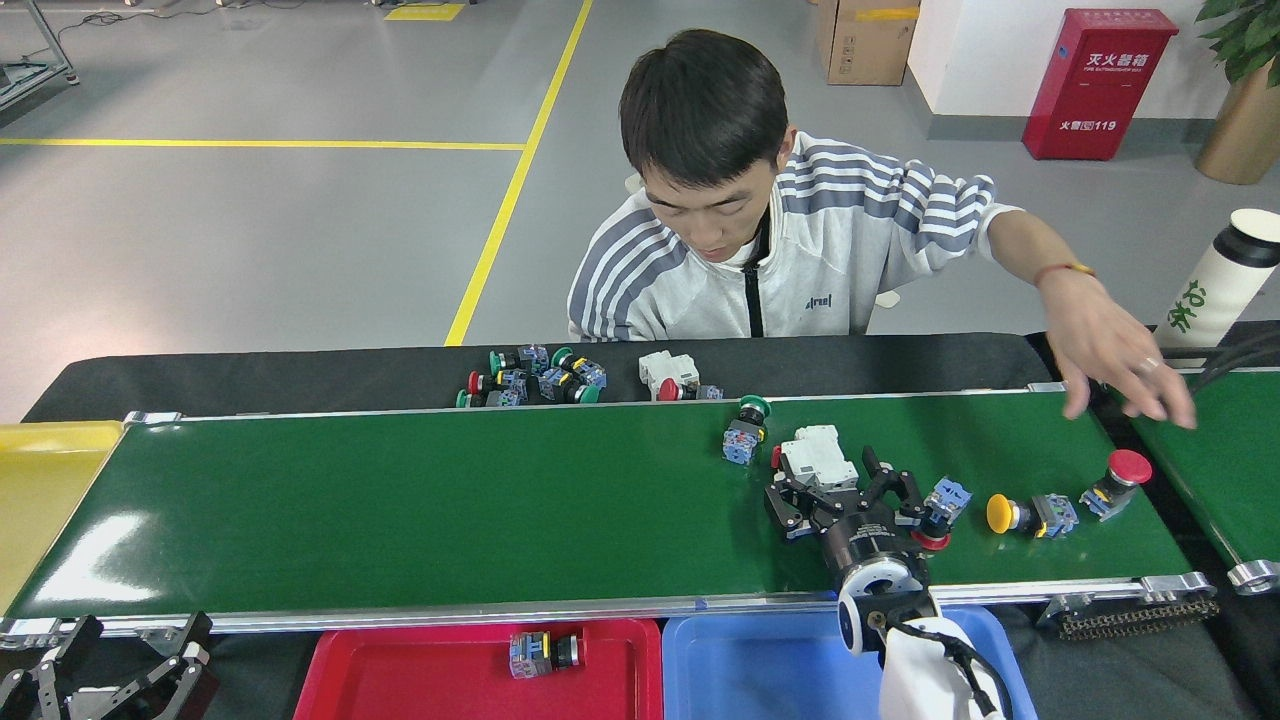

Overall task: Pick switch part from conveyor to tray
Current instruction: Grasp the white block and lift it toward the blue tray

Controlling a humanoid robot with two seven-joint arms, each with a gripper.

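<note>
- The right gripper [838, 487] was out over the conveyor [450, 500], with its black fingers [783, 503] spread wide apart and holding nothing.
- A white switch part [818, 458] lay just past the fingertips, on the far side of them and partly between them. I could not tell if a finger touched it.
- The white part's long side seemed to run away from the robot and a bit to the left, so the fingers stood on either side of its short width.
- A blue part with a red cap [940, 503] lay right beside the finger on the right side, close enough to get bumped, I thought.
- A small part with a green cap [745, 430] lay a little past the fingers, off to their left.
- A yellow-capped part [1030, 514] and a red-capped part [1115, 483] lay further off to the right of the fingers.
- The left gripper [110, 670] hung above the table by the near edge, well away from all of these. I could not tell if its fingers were apart.
- The right arm was much the nearer one, so I guessed it would do the picking.
- The red tray [400, 680] was behind the fingers and to their left, with one small switch [542, 652] lying in it.
- A person's hand [1120, 360] reached over the far right end of the belt, well apart from the fingers.
</note>
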